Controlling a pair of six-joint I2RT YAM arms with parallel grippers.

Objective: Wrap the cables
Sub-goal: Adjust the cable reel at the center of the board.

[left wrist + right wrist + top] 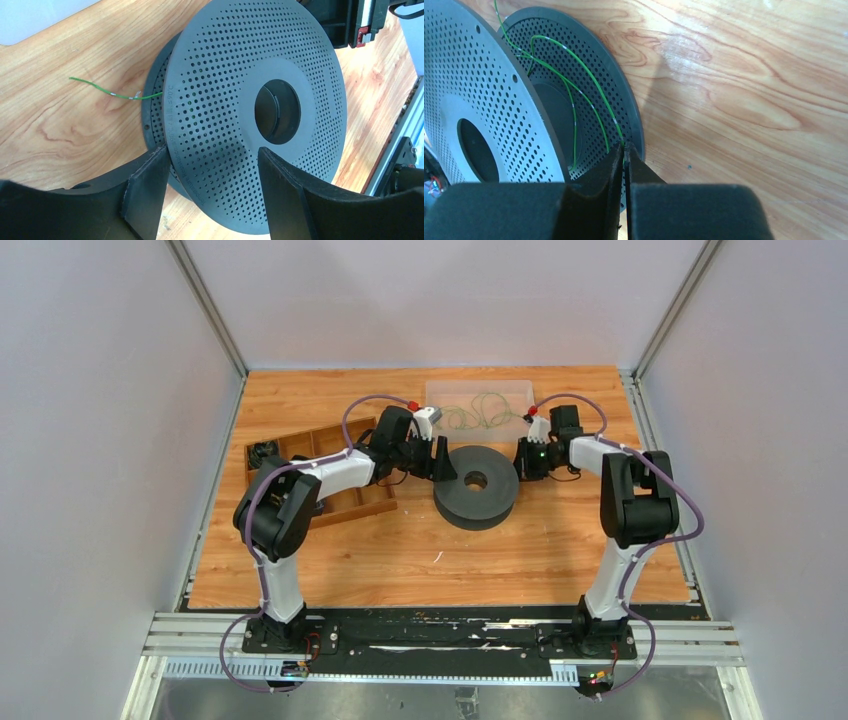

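A dark grey perforated spool [476,486] lies flat mid-table. Thin green cables [478,412] lie looped on a clear tray behind it. My left gripper [440,462] is open at the spool's left edge; in the left wrist view its gripper [212,185] spans the rim of the top flange [250,110]. A short green cable end [115,92] sticks out from between the flanges onto the wood. My right gripper [522,460] is at the spool's right edge. In the right wrist view the gripper [625,150] is shut on a green cable [589,87] that runs between the spool's flanges [484,100].
A wooden compartment box [330,502] with a small black bundle [263,451] stands at the left, under the left arm. The clear tray [445,392] lies at the back centre. Grey walls close in both sides, and a metal rail runs along the near edge.
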